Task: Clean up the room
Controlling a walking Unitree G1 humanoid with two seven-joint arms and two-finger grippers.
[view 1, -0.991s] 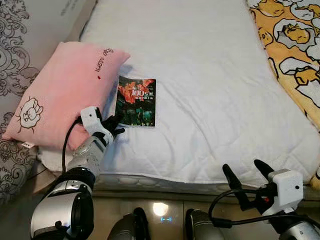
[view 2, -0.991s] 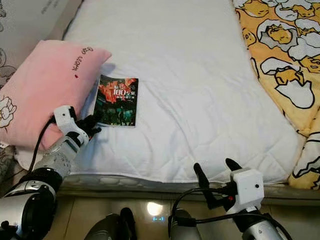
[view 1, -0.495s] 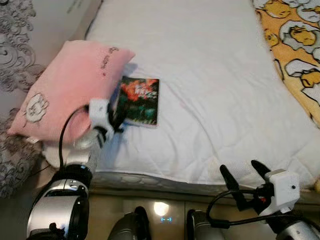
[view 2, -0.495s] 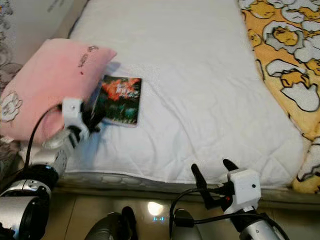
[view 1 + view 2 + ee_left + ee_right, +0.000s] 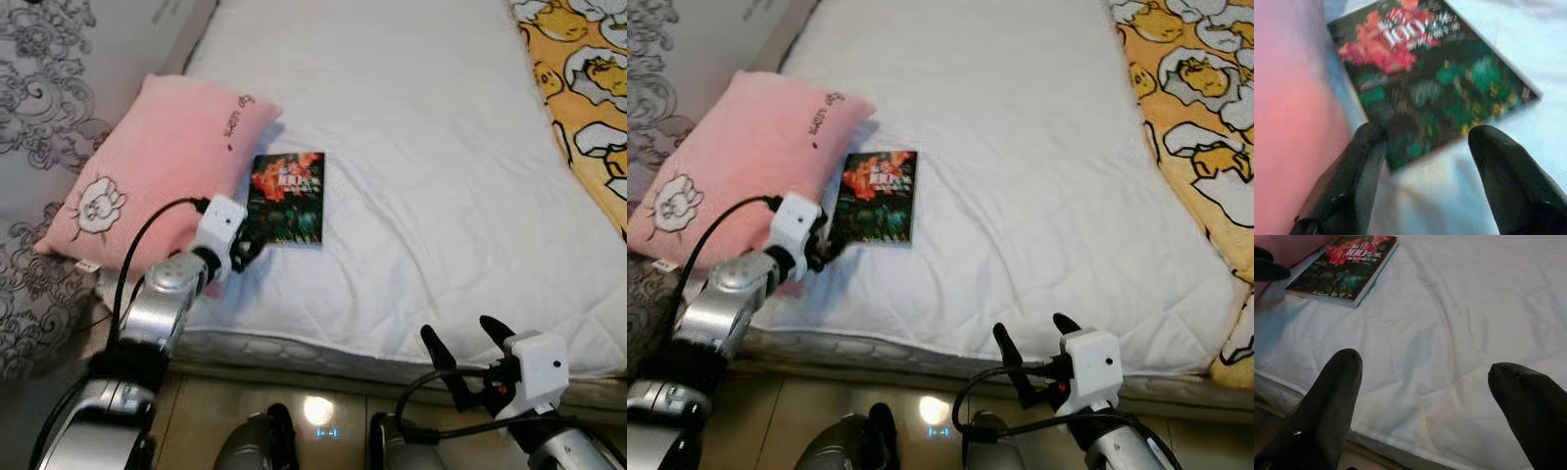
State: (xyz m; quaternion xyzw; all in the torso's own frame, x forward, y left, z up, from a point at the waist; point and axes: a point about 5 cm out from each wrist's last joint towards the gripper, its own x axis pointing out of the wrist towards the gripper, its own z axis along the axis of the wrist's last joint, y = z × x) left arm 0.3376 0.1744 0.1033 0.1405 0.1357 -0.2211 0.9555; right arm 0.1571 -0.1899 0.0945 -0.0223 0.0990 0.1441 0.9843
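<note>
White bed — book just beyond left gripper's spread jaws.

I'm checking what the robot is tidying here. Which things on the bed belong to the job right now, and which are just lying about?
In the job:
- book, lying flat on the white mattress
- left gripper, fingers open at the book's near corner

Just lying about:
- pink pillow, beside the book
- yellow cartoon blanket
- right gripper, open, hanging at the bed's near edge

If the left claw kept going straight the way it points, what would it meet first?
Most likely the near corner of the book; the left claw is open with that corner between its fingers. How high it sits above the bed is unclear.
</note>
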